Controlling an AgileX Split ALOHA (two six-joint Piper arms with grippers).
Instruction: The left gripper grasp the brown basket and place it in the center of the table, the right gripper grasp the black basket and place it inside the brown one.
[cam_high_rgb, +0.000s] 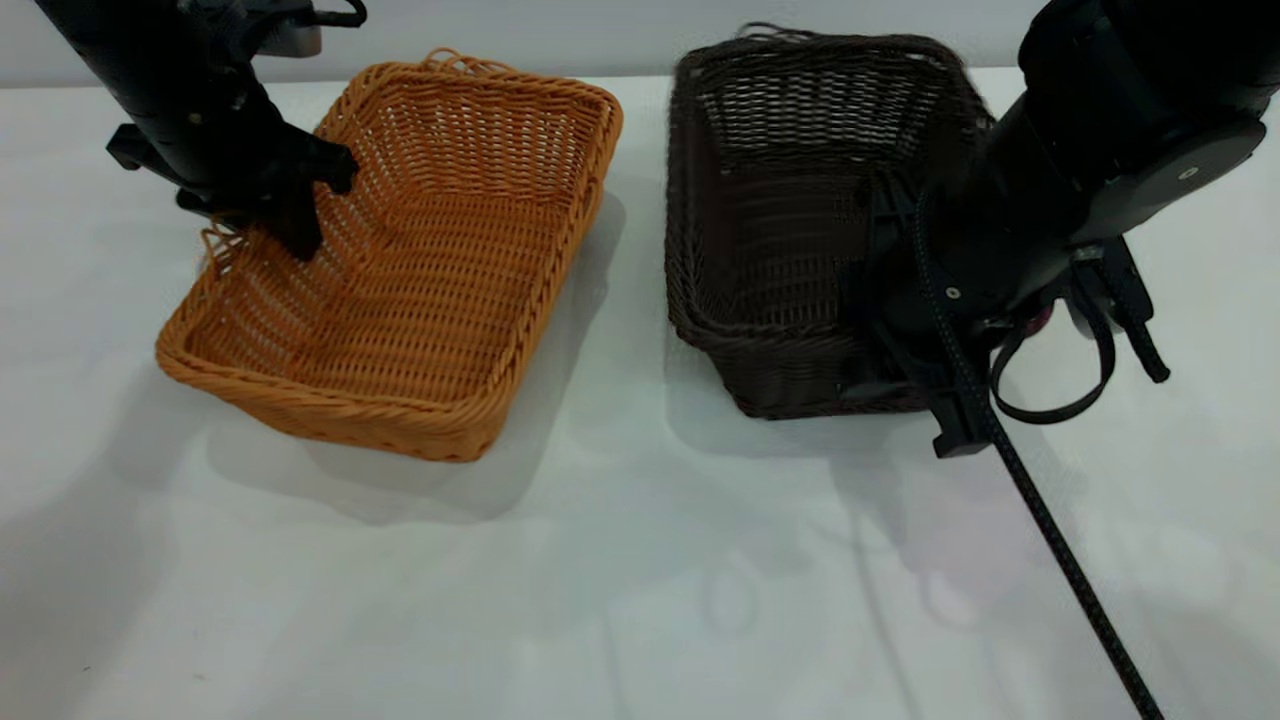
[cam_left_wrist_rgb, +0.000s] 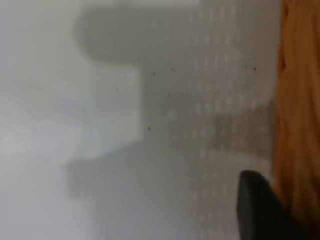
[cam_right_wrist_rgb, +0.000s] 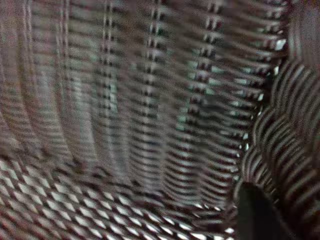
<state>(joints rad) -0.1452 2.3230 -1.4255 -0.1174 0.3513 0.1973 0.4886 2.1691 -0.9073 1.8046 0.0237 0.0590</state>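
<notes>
Brown basket (cam_high_rgb: 400, 270) sits directly under left gripper (cam_high_rgb: 285, 225), which straddles its left rim, apparently clamped on the wall for the carry to desk (cam_high_rgb: 640, 600) centre; black basket's rim is straddled by right gripper (cam_high_rgb: 900, 340), whose grip cannot be told.

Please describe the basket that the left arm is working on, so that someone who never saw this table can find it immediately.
On the white table stand two rectangular wicker baskets side by side. The brown basket is the one on the left-arm side, with the left gripper at its outer rim. Its light orange-brown weave distinguishes it from the black basket, which is far darker.
</notes>
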